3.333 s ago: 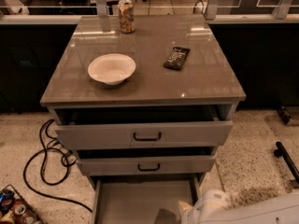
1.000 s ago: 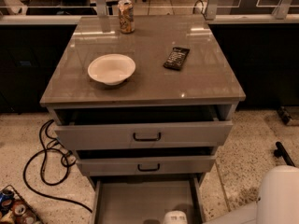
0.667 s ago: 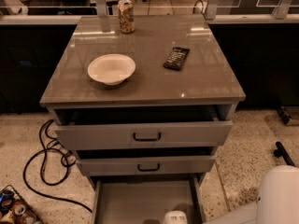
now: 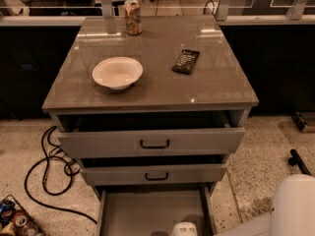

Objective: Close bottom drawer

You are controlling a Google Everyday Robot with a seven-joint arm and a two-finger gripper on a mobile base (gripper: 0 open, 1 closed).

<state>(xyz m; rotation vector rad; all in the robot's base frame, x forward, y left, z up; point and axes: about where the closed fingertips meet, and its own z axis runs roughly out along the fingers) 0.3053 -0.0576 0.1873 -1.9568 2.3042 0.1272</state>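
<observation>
The bottom drawer (image 4: 147, 211) of the grey cabinet is pulled far out. Its plain grey inside shows at the bottom of the camera view; its front and handle are cut off by the frame's lower edge. My gripper (image 4: 184, 229) shows only as a white rounded tip at the bottom edge, over the near right part of the drawer's inside. My white arm (image 4: 294, 205) fills the lower right corner.
The middle drawer (image 4: 156, 174) and top drawer (image 4: 154, 142) stand partly open above. On the cabinet top (image 4: 216, 82) are a white bowl (image 4: 117, 73), a can (image 4: 132, 16) and a black snack bar. A black cable (image 4: 47, 166) lies on the floor at left.
Since 3.3 s ago my gripper has shifted left and lower over the open drawer, and the arm has swung toward the lower right corner. Over the last second nothing has moved.
</observation>
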